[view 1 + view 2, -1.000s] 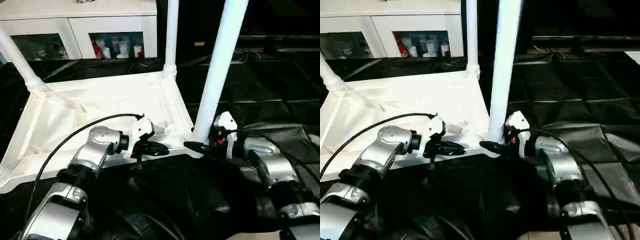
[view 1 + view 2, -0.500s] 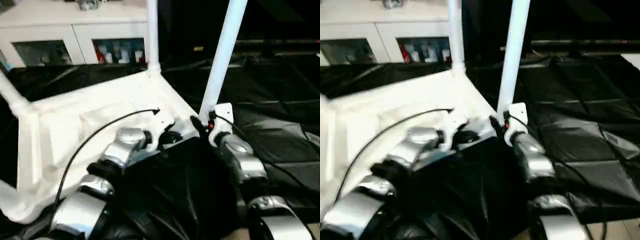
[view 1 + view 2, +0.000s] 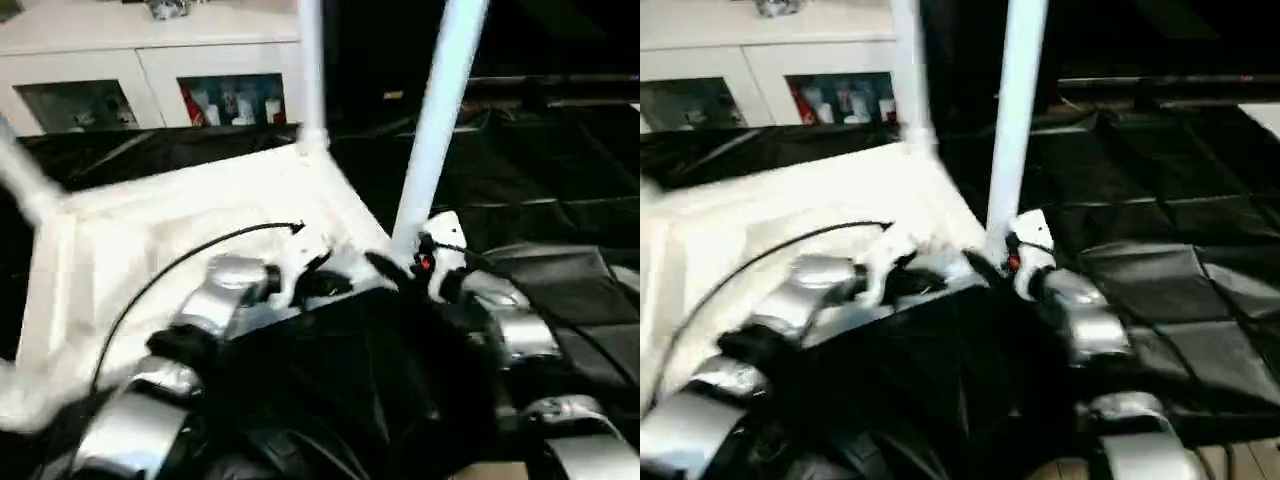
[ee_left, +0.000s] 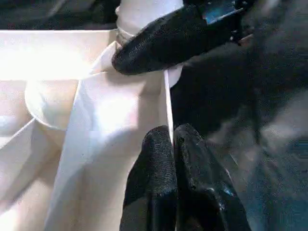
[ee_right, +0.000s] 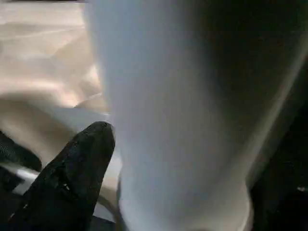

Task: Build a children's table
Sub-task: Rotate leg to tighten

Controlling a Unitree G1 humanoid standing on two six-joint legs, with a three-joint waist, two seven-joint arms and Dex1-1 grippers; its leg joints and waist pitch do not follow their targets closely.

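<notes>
Left eye view showed the children's table (image 3: 200, 215) lying upside down on black sheeting (image 3: 560, 180), its rimmed underside facing up and its legs sticking upward. The nearest leg (image 3: 437, 120) rose at the table's near right corner, a second leg (image 3: 310, 70) stood at the far right corner, and part of a third leg (image 3: 25, 185) slanted up at the far left. Behind the table, at the far side of the room, stood a white cabinet (image 3: 150, 70) with glass doors and small coloured things on its shelves.

From where I stood, the left gripper (image 3: 325, 285) sat at the table's near rim, just left of the nearest leg. In the left wrist view its two black fingers (image 4: 159, 183) were pressed together, pinching the thin edge of the rim (image 4: 167, 103) between them.

The right gripper (image 3: 395, 270) was at the foot of the nearest leg, reaching in from the right. In the right wrist view one black finger (image 5: 72, 178) lay just beside the broad white leg (image 5: 178, 120), which filled the space next to it; the other finger was hidden behind the leg, so the jaws stood wide with the leg between them. Whether they actually pressed on the leg, I could not tell. That same gripper's finger (image 4: 173, 38) showed in the left wrist view, lying against the leg's socket.
</notes>
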